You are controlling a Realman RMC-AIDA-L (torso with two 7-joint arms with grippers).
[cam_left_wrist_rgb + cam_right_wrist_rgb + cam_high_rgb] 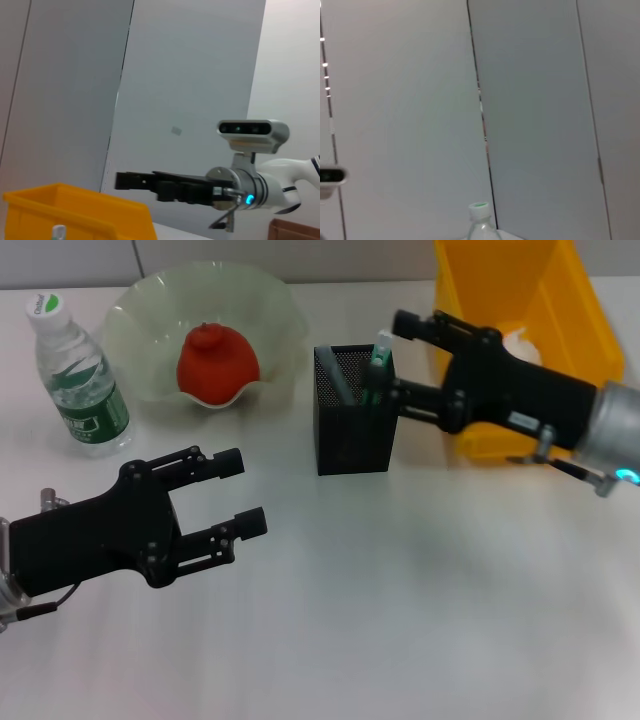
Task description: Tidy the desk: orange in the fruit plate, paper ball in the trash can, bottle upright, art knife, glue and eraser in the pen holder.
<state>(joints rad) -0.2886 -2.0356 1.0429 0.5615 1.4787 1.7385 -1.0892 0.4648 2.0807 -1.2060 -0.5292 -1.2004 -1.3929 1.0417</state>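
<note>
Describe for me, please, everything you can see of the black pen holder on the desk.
The pen holder is a square black box of what looks like wire mesh, open at the top and standing upright on the white desk, between the fruit plate and the yellow bin. A grey stick-like item leans inside it, and a teal-green item sticks up at its far right corner. The right gripper is at that corner, over the rim, its fingers around the green item.

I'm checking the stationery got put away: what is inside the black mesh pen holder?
Inside the pen holder, a grey stick leans and a green-and-white item stands at its rim beside the right gripper. The mesh and gripper hide anything lower down.
</note>
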